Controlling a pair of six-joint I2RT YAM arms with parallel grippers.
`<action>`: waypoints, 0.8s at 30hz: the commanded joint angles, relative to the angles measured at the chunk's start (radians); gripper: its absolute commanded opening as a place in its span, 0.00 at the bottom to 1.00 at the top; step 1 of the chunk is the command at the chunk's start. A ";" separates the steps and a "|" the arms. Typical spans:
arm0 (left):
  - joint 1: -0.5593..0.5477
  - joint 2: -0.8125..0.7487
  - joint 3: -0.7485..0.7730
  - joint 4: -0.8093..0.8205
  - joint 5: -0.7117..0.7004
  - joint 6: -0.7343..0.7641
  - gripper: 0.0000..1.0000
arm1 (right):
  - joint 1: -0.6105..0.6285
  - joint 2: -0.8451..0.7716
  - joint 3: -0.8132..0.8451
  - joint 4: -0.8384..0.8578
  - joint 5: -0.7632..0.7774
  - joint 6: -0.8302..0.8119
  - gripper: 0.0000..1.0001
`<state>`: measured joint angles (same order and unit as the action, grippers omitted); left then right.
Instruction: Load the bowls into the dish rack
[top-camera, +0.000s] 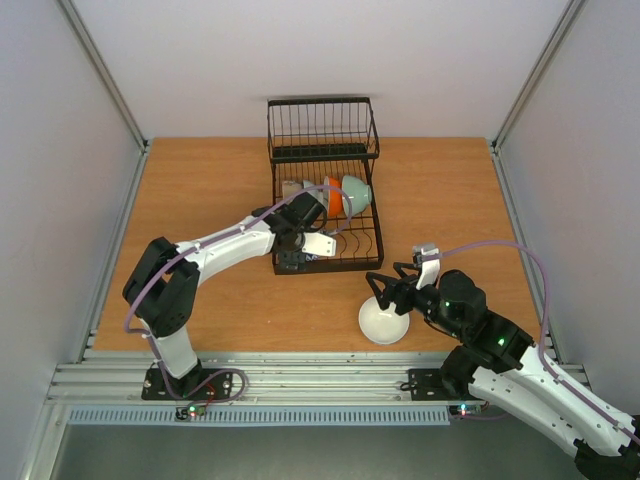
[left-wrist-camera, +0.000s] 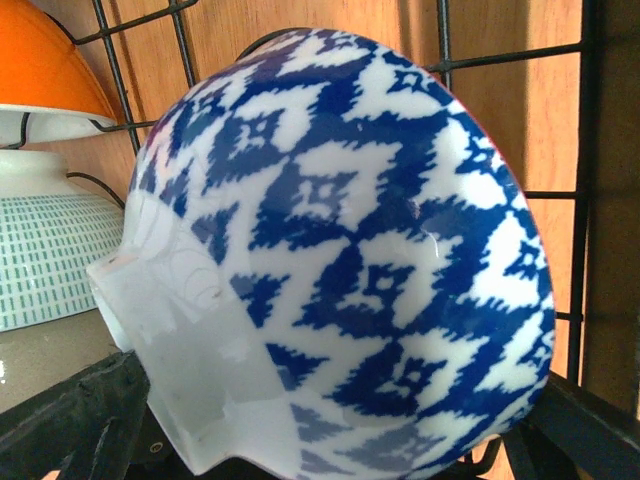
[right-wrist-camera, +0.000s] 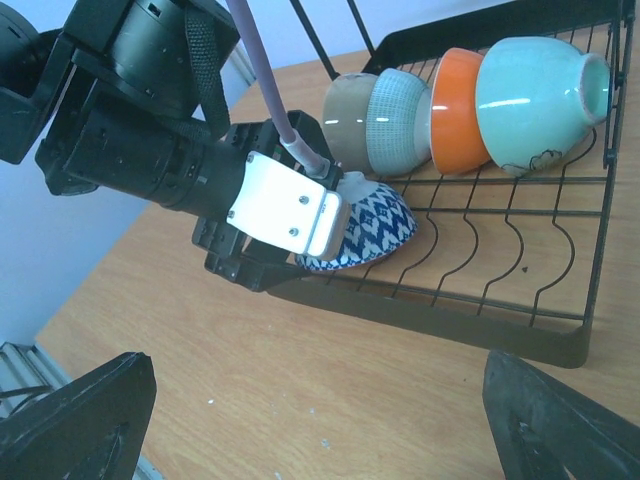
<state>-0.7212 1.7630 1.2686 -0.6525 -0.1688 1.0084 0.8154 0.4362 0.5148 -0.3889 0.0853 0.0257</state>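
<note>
The black wire dish rack (top-camera: 362, 240) stands at the table's middle back. In it, several bowls lean in a row: beige (right-wrist-camera: 347, 121), teal-checked (right-wrist-camera: 396, 123), orange (right-wrist-camera: 457, 110) and mint-green (right-wrist-camera: 535, 92). A blue-and-white patterned bowl (right-wrist-camera: 378, 232) lies rim-down and tilted at the rack's front left corner; it fills the left wrist view (left-wrist-camera: 370, 270). My left gripper (top-camera: 300, 250) is spread wide with a finger on each side of this bowl. My right gripper (top-camera: 388, 282) is open and empty, held much higher than a white bowl (top-camera: 383, 322) on the table.
The rack's taller basket section (top-camera: 322, 128) is at the back. The rack's front rim (right-wrist-camera: 450, 315) lies between my right gripper and the patterned bowl. Grey walls enclose the wooden table (top-camera: 200, 200) on the left, right and back.
</note>
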 joint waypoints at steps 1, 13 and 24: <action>-0.003 0.011 -0.011 -0.100 0.035 -0.007 0.96 | 0.005 -0.004 0.002 0.018 -0.014 0.005 0.91; -0.001 0.017 0.012 -0.185 0.106 0.004 0.99 | 0.005 -0.010 0.001 0.006 -0.011 0.008 0.91; -0.003 0.060 0.093 -0.352 0.210 0.088 0.99 | 0.006 -0.029 0.004 -0.024 0.003 0.011 0.91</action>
<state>-0.7097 1.7889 1.3476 -0.7982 -0.0822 1.0443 0.8154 0.4252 0.5148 -0.4004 0.0788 0.0257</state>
